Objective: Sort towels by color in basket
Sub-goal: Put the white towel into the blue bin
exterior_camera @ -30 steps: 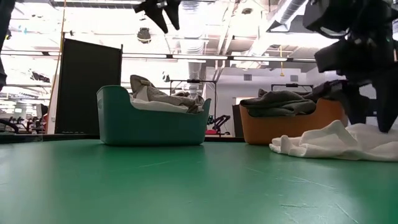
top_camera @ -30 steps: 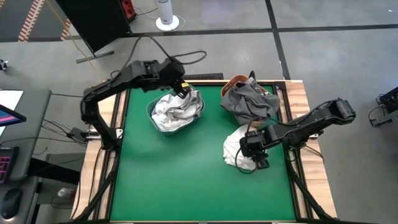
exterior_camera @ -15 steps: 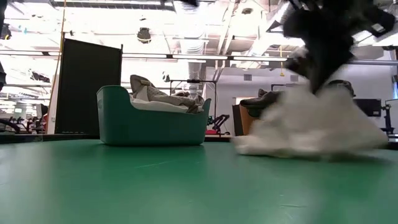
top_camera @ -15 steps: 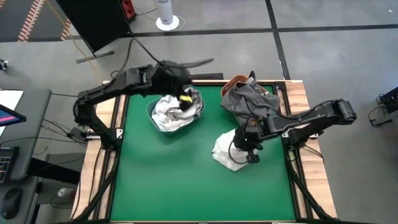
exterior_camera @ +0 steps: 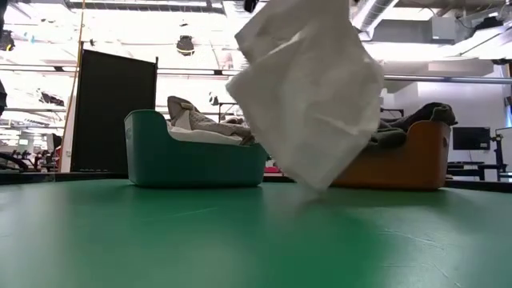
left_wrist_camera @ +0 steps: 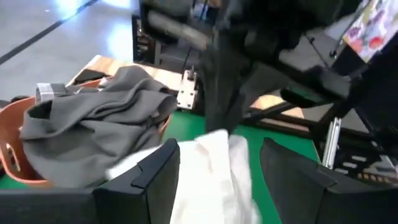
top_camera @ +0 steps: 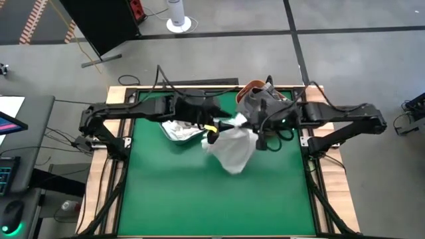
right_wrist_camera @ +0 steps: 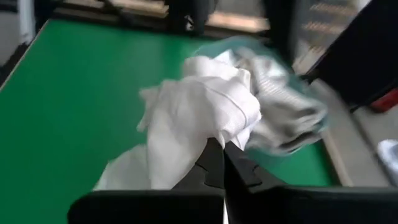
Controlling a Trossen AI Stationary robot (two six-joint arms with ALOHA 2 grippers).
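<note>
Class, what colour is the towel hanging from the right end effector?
Plain white towel, with no pattern; the low view shows it best.

A robotics lab or workshop in a large industrial hall is shown. A green-topped table with a wooden rim is set on a bare concrete floor marked with dark lines. Exposed ducts and bright lights are seen under a high ceiling. A black partition panel and a desk with a keyboard are placed nearby.
</note>
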